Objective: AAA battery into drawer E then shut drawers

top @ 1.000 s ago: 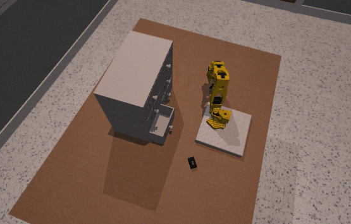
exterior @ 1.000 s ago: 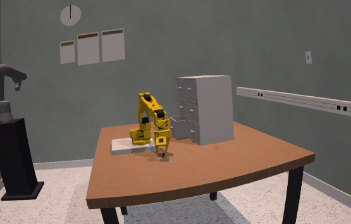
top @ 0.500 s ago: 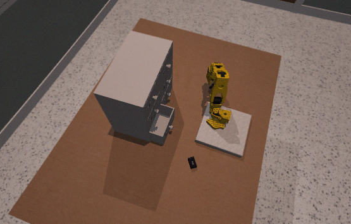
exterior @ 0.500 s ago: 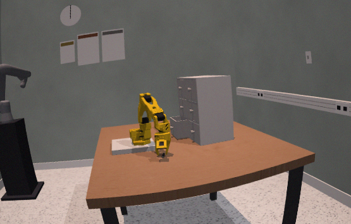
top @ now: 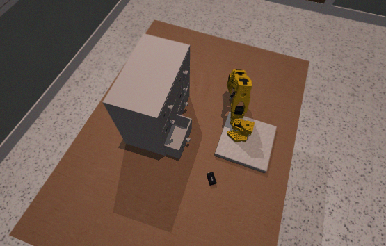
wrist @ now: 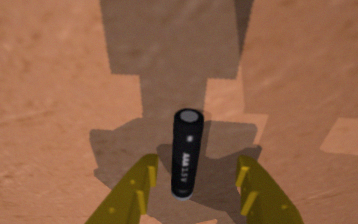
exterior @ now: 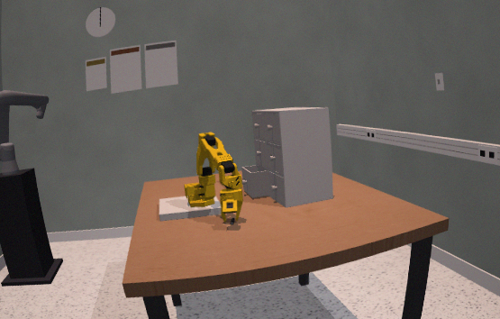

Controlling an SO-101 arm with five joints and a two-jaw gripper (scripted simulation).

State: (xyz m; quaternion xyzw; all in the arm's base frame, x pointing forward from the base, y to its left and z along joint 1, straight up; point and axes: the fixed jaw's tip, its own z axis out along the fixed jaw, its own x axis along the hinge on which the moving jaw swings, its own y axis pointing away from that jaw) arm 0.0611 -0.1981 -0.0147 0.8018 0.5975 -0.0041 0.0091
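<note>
Hand (wrist: 196, 187) is hanging low over the AAA battery (wrist: 186, 152) with its two yellow fingers set a bit apart, one on each side, holding nothing so far. That battery lies flat on the table (exterior: 291, 239), close to the arm's white base slab (top: 252, 153) and well apart from the chest (top: 148, 80). Wrist view shows it running lengthwise straight down the gap, so the alignment looks pretty good to me. I'd say the trick now is to drop straight down without nudging it, since it's round and will probably roll if one finger hits first. Squeeze across the middle of the body, not near an end. One bottom drawer (top: 179, 133) on the chest already sticks out, but I can't read any letters on the fronts, so can't tell whether that's E. There's also a small black thing (top: 211, 178) on the table that should just be left alone.
</note>
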